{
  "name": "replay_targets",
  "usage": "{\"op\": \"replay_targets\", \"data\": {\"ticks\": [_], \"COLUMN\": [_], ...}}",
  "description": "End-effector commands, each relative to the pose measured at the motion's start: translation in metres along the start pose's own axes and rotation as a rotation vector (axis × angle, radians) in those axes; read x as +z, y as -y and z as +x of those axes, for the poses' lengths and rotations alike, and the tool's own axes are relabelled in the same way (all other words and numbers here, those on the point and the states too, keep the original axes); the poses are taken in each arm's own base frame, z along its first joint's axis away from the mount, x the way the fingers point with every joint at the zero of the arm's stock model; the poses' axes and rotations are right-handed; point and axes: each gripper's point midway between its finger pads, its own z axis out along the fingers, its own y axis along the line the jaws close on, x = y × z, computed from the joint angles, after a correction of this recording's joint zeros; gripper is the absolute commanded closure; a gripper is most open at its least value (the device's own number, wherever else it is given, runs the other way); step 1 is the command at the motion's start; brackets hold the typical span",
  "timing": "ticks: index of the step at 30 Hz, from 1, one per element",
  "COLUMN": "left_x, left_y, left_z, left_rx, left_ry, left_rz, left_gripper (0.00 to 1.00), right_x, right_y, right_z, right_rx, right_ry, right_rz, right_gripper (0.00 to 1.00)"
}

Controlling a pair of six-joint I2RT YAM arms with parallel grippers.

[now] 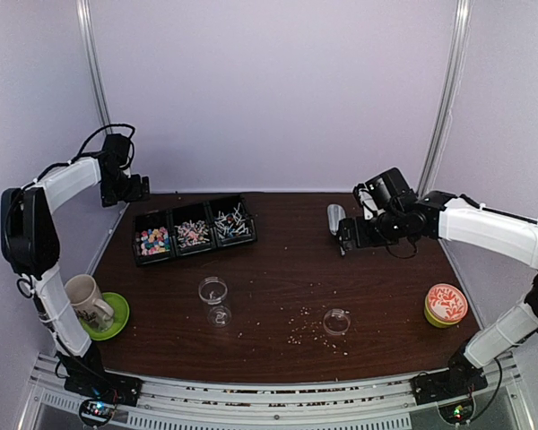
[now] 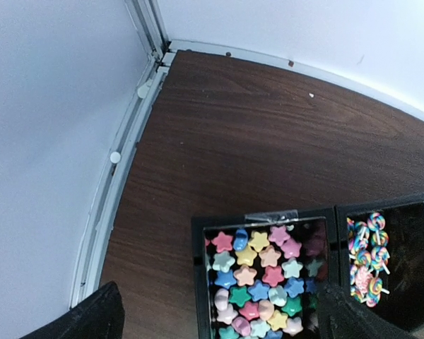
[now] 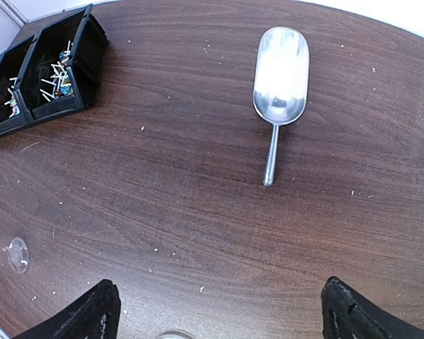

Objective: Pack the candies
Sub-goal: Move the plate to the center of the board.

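The candies are sitting in a row of three black bins [image 1: 197,253] at the far left of the tabletop [image 1: 278,260]. The star candies [image 2: 261,282] are filling the left bin, the pink-and-white candies [image 2: 367,265] are lying in the middle one, and the stick candies [image 3: 56,74] are lying in the right one. The left hand [image 1: 142,188] is hovering above the bins' far left corner, its fingers [image 2: 85,318] standing apart and gripping nothing. A metal scoop [image 3: 281,70] is lying flat at the far right of the tabletop. The right hand [image 1: 342,237] is hanging just beside it, fingers [image 3: 360,314] spread wide and empty. Nearer the arms, a clear open jar [image 1: 212,290] is standing alone, and pale crumbs [image 1: 305,327] are lying scattered to its right. A mug [image 1: 88,300] is resting on a green plate [image 1: 118,315] at the left edge.
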Motion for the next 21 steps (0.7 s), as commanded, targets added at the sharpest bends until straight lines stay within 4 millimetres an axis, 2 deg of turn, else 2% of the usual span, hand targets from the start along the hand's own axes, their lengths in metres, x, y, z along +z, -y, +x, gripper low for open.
{"op": "replay_targets", "data": {"ticks": [1,6,9,15,21], "left_x": [0.025,0.056,0.068,0.082,0.098], "left_y": [0.005,0.023,0.026,0.034,0.043], "left_z": [-0.018,-0.019,-0.022,-0.030,-0.024], "left_rx": [0.044,0.053,0.053,0.044,0.075], "left_ry": [0.020,0.011,0.025,0.049,0.011], "left_rz": [0.033,0.134,0.167,0.232,0.273], "left_gripper": [0.02,0.02,0.02,0.02,0.02], "right_x": [-0.006,-0.008,-0.009,-0.007,-0.007], "right_y": [0.001,-0.002,-0.005,-0.011,-0.013], "right_z": [0.007,0.012,0.015,0.021,0.024], "right_rx": [-0.021,-0.033,-0.041,-0.055,-0.063], "right_ry": [0.006,-0.002,-0.006,-0.020,-0.027], "right_rz": [0.014,0.017,0.014,0.019,0.026], "right_gripper": [0.01,0.00,0.00,0.00,0.00]}}
